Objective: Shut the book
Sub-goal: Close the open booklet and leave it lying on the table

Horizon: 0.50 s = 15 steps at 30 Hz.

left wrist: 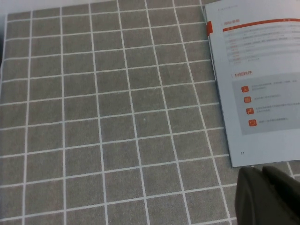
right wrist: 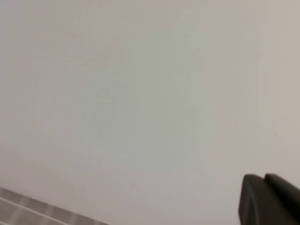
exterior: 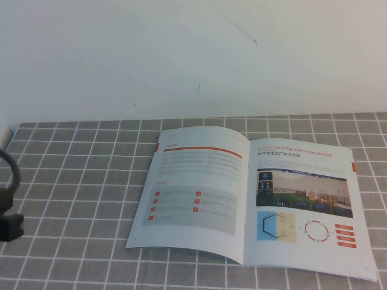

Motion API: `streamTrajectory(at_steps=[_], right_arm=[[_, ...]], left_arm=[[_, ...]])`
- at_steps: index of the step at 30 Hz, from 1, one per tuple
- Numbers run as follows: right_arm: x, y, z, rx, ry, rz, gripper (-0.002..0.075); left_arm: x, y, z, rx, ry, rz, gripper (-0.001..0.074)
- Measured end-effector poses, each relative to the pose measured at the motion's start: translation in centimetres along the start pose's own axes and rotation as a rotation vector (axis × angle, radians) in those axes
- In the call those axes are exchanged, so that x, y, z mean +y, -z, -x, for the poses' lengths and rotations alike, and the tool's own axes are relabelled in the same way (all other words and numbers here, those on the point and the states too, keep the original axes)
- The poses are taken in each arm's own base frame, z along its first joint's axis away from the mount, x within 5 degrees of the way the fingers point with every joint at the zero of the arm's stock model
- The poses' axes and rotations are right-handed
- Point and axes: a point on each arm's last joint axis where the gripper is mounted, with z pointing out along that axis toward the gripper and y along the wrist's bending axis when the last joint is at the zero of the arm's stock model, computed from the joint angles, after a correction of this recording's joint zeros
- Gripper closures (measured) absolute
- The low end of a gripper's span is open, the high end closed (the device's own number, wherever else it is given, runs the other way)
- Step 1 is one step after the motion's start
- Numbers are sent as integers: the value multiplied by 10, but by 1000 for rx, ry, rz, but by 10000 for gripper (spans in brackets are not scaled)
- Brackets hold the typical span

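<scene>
An open book (exterior: 248, 199) lies flat on the grey checked tablecloth (exterior: 78, 181), right of centre. Its left page carries text and red icons, its right page pictures and diagrams. In the left wrist view the book's left page (left wrist: 262, 93) shows, with my left gripper (left wrist: 261, 171) just off that page's near corner, shut and holding nothing. Only a dark part of the left arm (exterior: 9, 225) appears in the high view, at the table's left edge, well apart from the book. My right gripper (right wrist: 263, 178) is shut, faces the white wall and is outside the high view.
A white wall (exterior: 193, 54) rises behind the table's far edge. Bare checked cloth (left wrist: 117, 122) stretches between the left arm and the book. A strip of cloth (right wrist: 28, 206) shows low in the right wrist view.
</scene>
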Motion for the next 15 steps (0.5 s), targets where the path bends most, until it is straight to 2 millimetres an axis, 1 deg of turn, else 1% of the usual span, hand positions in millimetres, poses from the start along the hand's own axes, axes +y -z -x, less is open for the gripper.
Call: streamTrajectory(at_steps=[3,5,7,11,13,15], right_arm=[[-11,-1,-8,87,68,-127,727],[-14,-4,-16,163,96,-164,727],[-14,-6,-26,264,71,-176,727],[-6,-8,-47,474,-21,-131,727],[1,-6,-54,552,-89,-78,727],[11,-2,-59,631,-167,11,727]], left_arm=[[0,0,1,-3,-4,-3,738],[0,1,1,-5,-6,-3,738],[0,1,1,-5,-6,-3,738],[-1,1,1,-7,-1,-9,738],[-2,0,2,-6,9,-18,738],[-2,-1,2,-1,14,-21,738]])
